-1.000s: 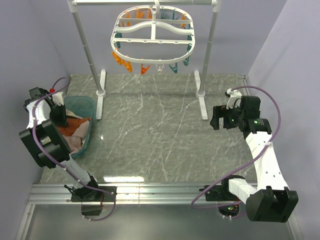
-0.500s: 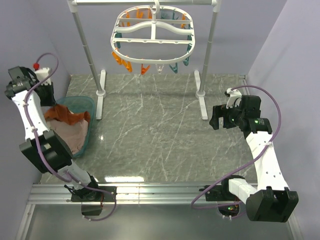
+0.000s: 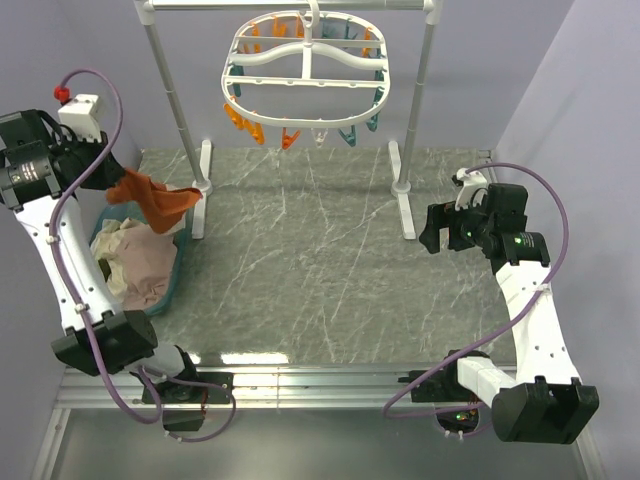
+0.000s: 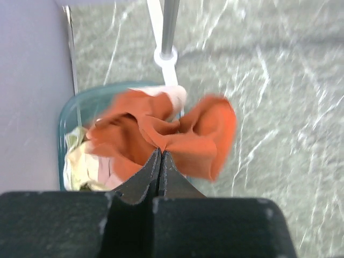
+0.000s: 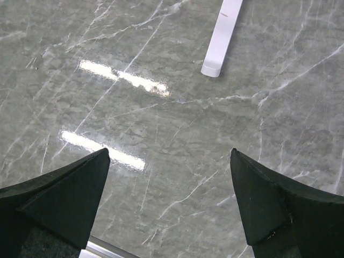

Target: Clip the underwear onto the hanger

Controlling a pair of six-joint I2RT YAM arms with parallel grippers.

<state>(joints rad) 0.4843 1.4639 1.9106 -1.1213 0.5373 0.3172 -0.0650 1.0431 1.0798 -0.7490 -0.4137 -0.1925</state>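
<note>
The rust-orange underwear (image 3: 158,200) hangs in the air above the basket's far end, bunched and drooping to the right. My left gripper (image 3: 112,186) is shut on it. In the left wrist view the closed fingertips (image 4: 161,152) pinch a fold of the underwear (image 4: 185,131); its waistband is hidden. The white oval hanger (image 3: 305,62) hangs from the rack's top bar at the back, with orange and teal clothespins (image 3: 290,137) dangling under it. My right gripper (image 3: 432,230) hovers open over the right side of the table, with only marble between its fingers (image 5: 169,156).
A teal basket (image 3: 172,275) at the left wall holds a pale pink and cream clothes pile (image 3: 140,255). The white pole rack (image 3: 172,95) stands at the back, with its feet (image 3: 405,205) on the table. One foot (image 5: 221,37) lies ahead of the right gripper.
My left gripper shut on the underwear in the basket, then rose and drew it up and to the right, out of the pile. The right arm barely moved.
</note>
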